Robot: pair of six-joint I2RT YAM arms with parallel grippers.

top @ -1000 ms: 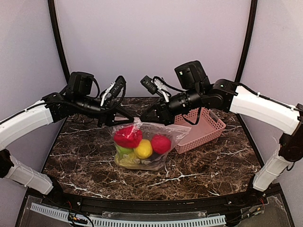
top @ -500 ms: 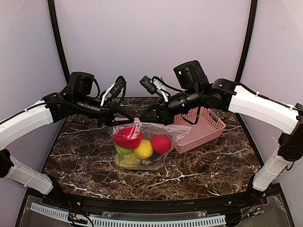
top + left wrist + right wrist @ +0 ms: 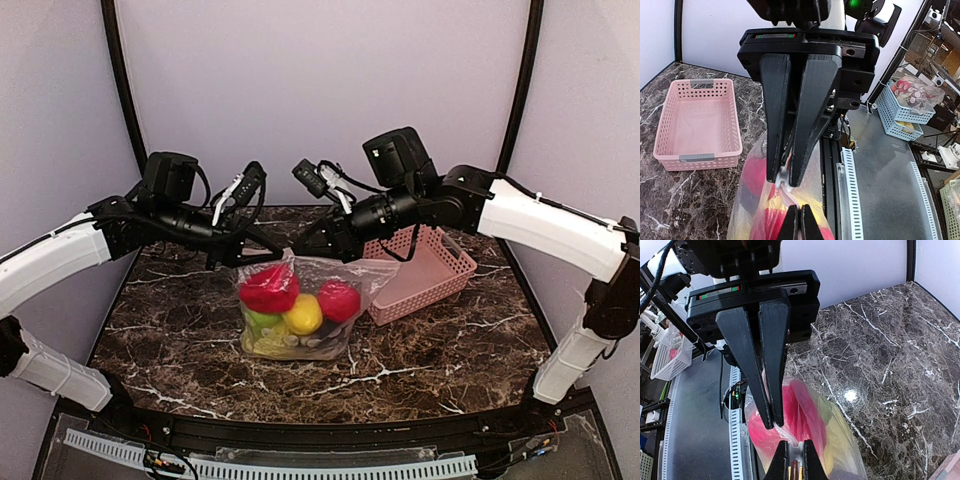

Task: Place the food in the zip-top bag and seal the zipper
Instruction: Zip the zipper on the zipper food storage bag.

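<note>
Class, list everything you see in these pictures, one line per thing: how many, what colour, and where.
zip-top bag: one, clear, table centre
red bell pepper: one, red, inside bag, left
round red piece: one, red, inside bag, right
yellow piece: one, yellow, inside bag, middle
leafy greens: count unclear, yellow-green, bag's bottom
basket: one, pink, right of bag
table: one, dark marble, underneath
left pincer: one, black, shut on bag's mouth
right pincer: one, black, shut on bag's mouth

Before me the clear dotted plastic bag (image 3: pixel 372 272) lay on the marble table (image 3: pixel 460 350), toy produce (image 3: pixel 303 314) inside, the pink lattice basket (image 3: pixel 412 300) just right of it.
</note>
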